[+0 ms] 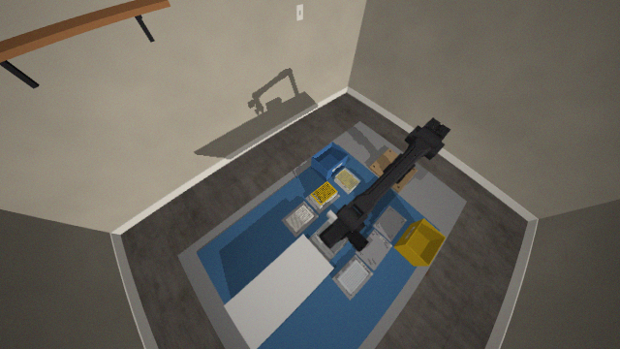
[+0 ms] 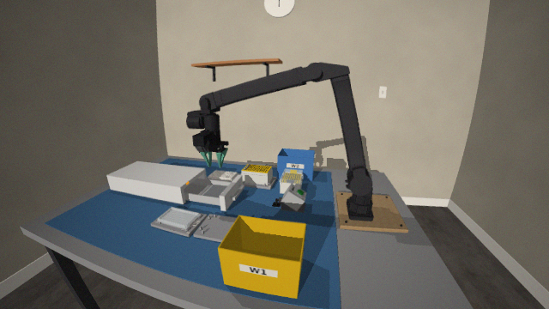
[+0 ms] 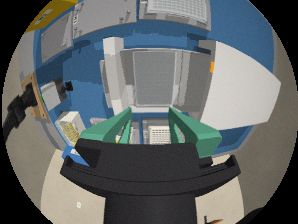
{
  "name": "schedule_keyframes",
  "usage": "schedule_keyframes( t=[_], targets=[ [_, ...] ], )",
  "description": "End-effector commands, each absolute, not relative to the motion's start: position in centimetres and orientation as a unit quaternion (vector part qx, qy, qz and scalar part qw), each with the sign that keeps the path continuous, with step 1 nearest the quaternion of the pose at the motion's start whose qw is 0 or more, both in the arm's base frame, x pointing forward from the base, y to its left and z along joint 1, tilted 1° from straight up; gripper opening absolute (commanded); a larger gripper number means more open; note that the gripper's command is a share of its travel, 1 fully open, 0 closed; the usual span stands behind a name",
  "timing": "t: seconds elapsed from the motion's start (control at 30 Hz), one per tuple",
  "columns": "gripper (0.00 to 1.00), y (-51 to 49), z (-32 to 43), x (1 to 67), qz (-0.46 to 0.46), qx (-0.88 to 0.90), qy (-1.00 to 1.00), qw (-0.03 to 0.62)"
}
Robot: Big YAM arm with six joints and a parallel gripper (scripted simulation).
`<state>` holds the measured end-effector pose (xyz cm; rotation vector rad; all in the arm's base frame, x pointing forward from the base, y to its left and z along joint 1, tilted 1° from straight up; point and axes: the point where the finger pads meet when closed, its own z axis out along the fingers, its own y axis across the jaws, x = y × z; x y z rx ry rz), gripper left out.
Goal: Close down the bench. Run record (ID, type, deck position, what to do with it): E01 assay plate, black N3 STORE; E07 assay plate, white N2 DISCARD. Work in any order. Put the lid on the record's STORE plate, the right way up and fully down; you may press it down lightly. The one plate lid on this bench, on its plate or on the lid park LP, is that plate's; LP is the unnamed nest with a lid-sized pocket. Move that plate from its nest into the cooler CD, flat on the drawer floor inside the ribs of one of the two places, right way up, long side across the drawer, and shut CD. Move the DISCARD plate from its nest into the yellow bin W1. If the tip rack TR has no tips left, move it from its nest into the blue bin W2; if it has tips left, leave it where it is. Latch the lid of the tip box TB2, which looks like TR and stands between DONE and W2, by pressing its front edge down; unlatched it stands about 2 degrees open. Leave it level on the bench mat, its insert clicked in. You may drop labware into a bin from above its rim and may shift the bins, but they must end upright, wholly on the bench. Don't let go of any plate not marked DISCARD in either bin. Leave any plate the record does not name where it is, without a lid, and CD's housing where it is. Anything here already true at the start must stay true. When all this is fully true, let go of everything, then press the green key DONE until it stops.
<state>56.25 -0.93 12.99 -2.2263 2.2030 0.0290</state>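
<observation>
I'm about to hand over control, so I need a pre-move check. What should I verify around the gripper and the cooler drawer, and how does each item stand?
1. Gripper holds nothing: ok. The fingers are apart with nothing between them.
2. Gripper touches no labware: ok. It hovers above the bench.
3. Cooler drawer is pulled out: ok.
4. Lidded black plate lies inside the drawer: cannot tell. Only a flat grey surface shows there.
5. White plate is discarded: not ok. It sits in its nest.
6. Yellow bin W1 is upright on the bench: ok.
</observation>
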Motion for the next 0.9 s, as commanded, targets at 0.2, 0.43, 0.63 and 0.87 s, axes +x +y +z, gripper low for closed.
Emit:
schedule_keyframes(
  t=[0.2, 0.43, 0.63, 0.87],
  targets=[
    [0.0, -1.1, 14.6, 53.3, -0.01, -0.714, 0.699, 0.022],
    [0.0, -1.4, 14.3, 51.3, -0.009, -0.713, 0.701, 0.022],
    [0.0, -1.3, 13.8, 48.9, -0.009, -0.713, 0.701, 0.021],
    [0.0, -1.4, 13.5, 46.9, -0.008, -0.712, 0.702, 0.021]
  ],
)
